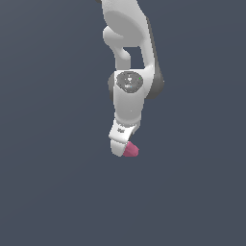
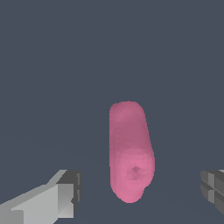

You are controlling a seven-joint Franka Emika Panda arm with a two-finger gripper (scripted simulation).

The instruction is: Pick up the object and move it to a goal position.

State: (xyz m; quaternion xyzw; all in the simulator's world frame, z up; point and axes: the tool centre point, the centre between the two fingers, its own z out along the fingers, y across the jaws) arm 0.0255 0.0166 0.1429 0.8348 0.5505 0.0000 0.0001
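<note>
Arm hanging near-vertical from frame top, centre. End effector (image 1: 120, 144) pointing down, fingers (image 2: 65, 194) spread apart, clear of pink object (image 2: 130, 153) lying between them.

In the wrist view the claw (image 2: 140, 192) stands spread wide, and the pink object (image 2: 130, 151) lies between its fingers (image 2: 61, 197) with open gaps on both sides, touching neither. The only thing on the flat grey desk (image 1: 48, 192) is that lump (image 1: 130, 150), so every approach around it is unobstructed.
</note>
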